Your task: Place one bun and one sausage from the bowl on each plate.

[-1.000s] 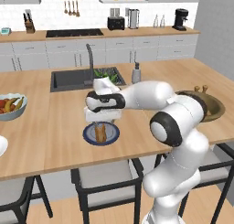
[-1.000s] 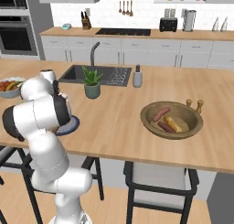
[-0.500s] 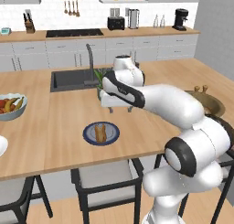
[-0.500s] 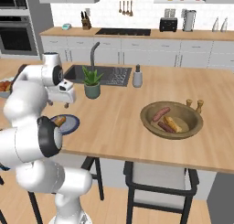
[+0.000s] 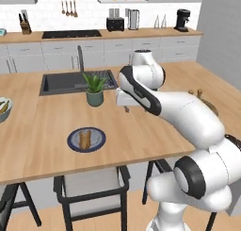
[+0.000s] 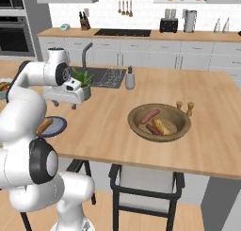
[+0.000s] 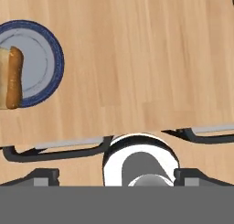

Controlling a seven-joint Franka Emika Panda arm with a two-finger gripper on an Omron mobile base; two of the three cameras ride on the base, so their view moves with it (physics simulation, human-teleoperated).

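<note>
The wooden bowl sits on the island counter holding two sausages and a bun. A blue-rimmed plate near the counter's front edge carries a bun. The hand view shows this plate at its left edge with the bun. My gripper hangs open and empty above the counter, right of the plate and beside the potted plant. From the right base view, the gripper is well left of the bowl.
A sink with a tap lies behind the plant. A pale fruit bowl is at the far left. A soap bottle and two small shakers stand near the wooden bowl. Stools stand under the front edge.
The gripper rose off the plate, leaving the bun there, and swung right past the plant. Both base views have shifted slightly, so the scene sits further left.
</note>
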